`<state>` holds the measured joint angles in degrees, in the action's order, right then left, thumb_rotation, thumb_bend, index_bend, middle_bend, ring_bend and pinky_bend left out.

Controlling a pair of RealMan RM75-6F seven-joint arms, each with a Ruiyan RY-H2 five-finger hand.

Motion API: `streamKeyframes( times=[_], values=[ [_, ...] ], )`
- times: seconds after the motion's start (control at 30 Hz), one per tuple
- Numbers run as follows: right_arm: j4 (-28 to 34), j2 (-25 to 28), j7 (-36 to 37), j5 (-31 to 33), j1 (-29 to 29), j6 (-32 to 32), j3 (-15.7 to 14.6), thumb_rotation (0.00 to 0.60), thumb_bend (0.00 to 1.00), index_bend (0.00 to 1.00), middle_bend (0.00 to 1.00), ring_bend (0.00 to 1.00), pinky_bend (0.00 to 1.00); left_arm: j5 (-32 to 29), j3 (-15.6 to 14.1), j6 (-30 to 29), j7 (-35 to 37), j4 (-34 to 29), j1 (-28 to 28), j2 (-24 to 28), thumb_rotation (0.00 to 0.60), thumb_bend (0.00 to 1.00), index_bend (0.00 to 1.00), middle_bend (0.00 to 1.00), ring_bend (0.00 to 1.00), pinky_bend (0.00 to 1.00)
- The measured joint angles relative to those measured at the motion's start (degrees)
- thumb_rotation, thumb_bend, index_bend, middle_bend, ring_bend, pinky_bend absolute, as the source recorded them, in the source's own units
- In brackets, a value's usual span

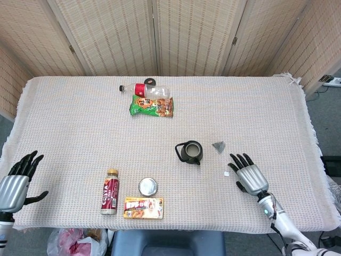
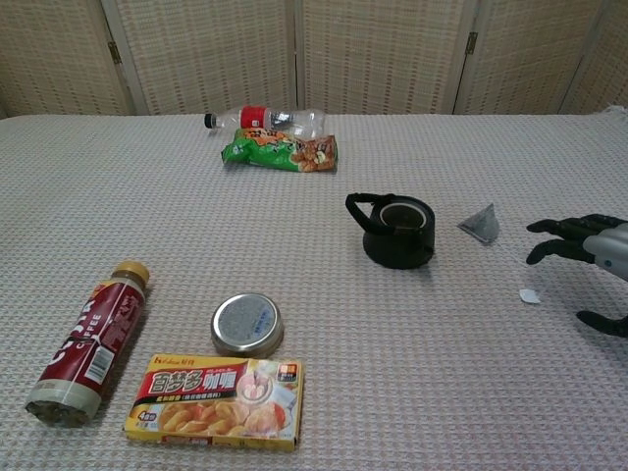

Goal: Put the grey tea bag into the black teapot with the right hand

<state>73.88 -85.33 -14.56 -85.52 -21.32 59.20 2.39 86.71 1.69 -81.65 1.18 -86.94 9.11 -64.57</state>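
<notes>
1. Right hand (image 1: 249, 177): dark fingers (image 2: 555, 227) spread apart, nothing held. It sits over the table, palm down as far as I can tell, fingertips pointing toward the far side of the table.
2. Just beside its fingers: a small white tag (image 1: 227, 173) lying flat on the cloth. In the chest view the tag (image 2: 530, 295) sits below the spread fingers, not touched.
3. Small grey pyramid-shaped tea bag (image 1: 218, 146) is beyond the right hand (image 2: 595, 257), resting on the cloth just right of the pot, apart from it and from the fingers.
4. Small black teapot with loop handle (image 1: 189, 152): upright, no lid on it, mouth open, handle facing left. Chest view shows the teapot (image 2: 393, 230) and tea bag (image 2: 481, 224) side by side with a gap between.
5. Left hand (image 1: 15, 183): at the near left table edge, fingers apart, holding nothing, well apart from everything.
6. Near-left cluster: red-labelled drink bottle with tan cap (image 1: 110, 191) lying on its side, round silver tin (image 1: 148, 186) beside it, yellow curry box (image 1: 143, 208) in front of the tin.
7. Far side: clear plastic bottle with red label (image 1: 145, 89) lying down, green snack packet (image 1: 151, 106) touching it on the near side.
8. Woven beige tablecloth (image 1: 80, 133) covers the table; slatted folding screen (image 1: 186, 37) stands behind.
</notes>
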Motion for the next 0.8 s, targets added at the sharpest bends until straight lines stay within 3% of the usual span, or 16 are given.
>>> streamKeyframes(
  times=[0.4, 0.8],
  values=[
    [-4.89, -4.23, 2.97, -0.96, -2.67, 0.07, -0.28, 0.600, 0.36, 0.32, 0.00, 0.00, 0.00, 0.17, -0.12, -0.03, 1.20, 0.08, -0.12, 0.36, 0.600, 0.19, 0.00, 0.00, 0.00, 0.18],
    [-6.65, -5.08, 5.08, -2.83, -2.54, 3.88, -1.39, 0.600, 0.38, 0.43, 0.00, 0.00, 0.00, 0.71, -0.52, 0.03, 1.38, -0.15, -0.21, 0.62, 0.600, 0.19, 0.00, 0.00, 0.00, 0.18]
  ],
)
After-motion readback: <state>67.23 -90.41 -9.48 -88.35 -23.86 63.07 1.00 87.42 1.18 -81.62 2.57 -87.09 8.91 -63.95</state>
